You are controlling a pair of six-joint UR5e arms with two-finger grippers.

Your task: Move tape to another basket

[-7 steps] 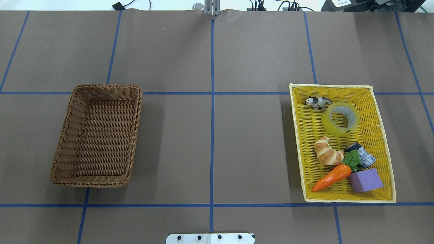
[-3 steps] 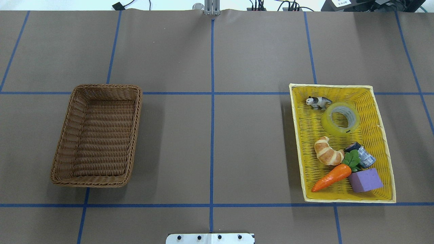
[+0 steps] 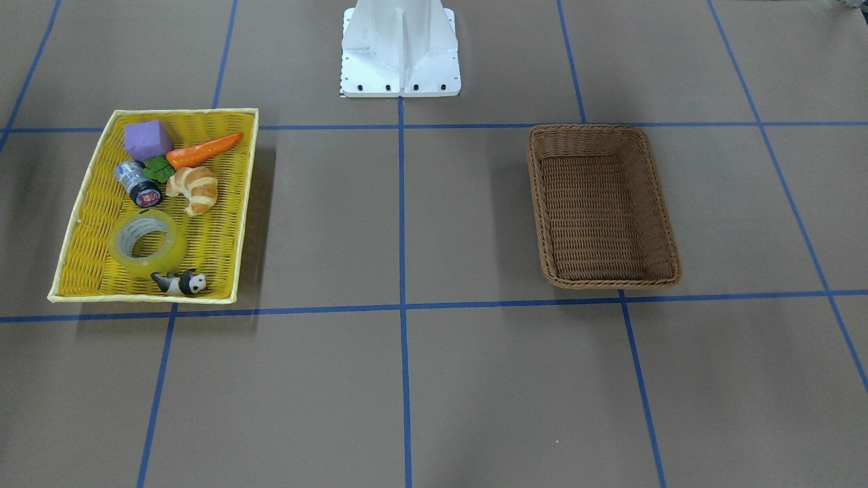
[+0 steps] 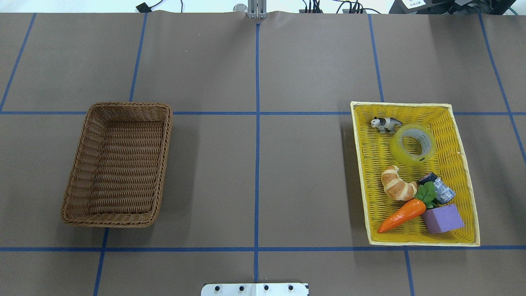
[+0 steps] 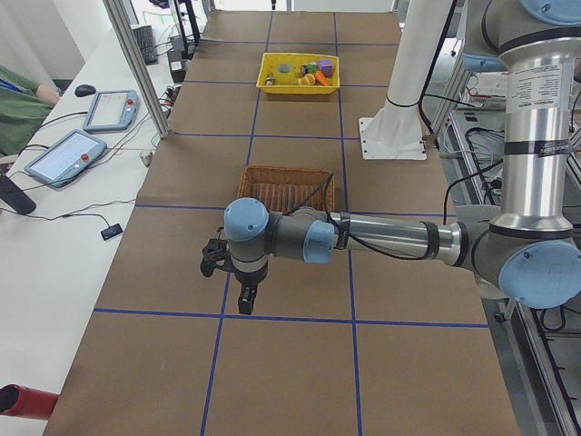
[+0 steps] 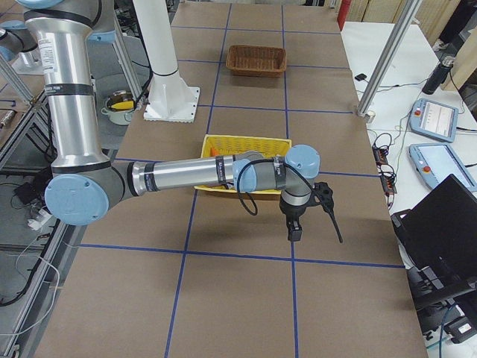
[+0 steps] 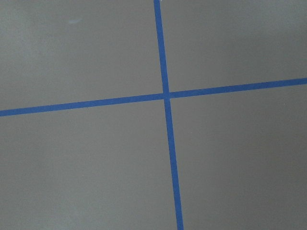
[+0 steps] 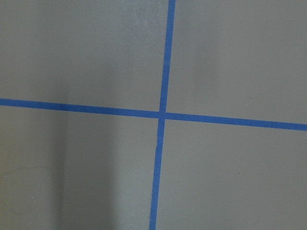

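Note:
The tape (image 4: 412,158), a yellow translucent roll with a grey-white core, lies flat in the far part of the yellow tray (image 4: 400,104) on the right; the front-facing view (image 3: 146,263) shows it too. The brown wicker basket (image 4: 123,105) stands empty on the left, but on the right in the front-facing view (image 3: 590,129). Neither gripper shows in the overhead view. My left gripper (image 5: 231,282) hangs over bare table on the near side of the basket (image 5: 286,170) in the left side view. My right gripper (image 6: 313,227) hangs on the near side of the tray (image 6: 246,139) in the right side view. I cannot tell whether either is open or shut.
The tray also holds a panda figure (image 4: 385,123), a croissant (image 4: 396,189), a carrot (image 4: 402,215), a purple block (image 4: 441,218) and a small silvery cylinder (image 4: 441,190). The robot's white base (image 3: 400,47) stands at mid table. Both wrist views show only brown table with blue tape lines.

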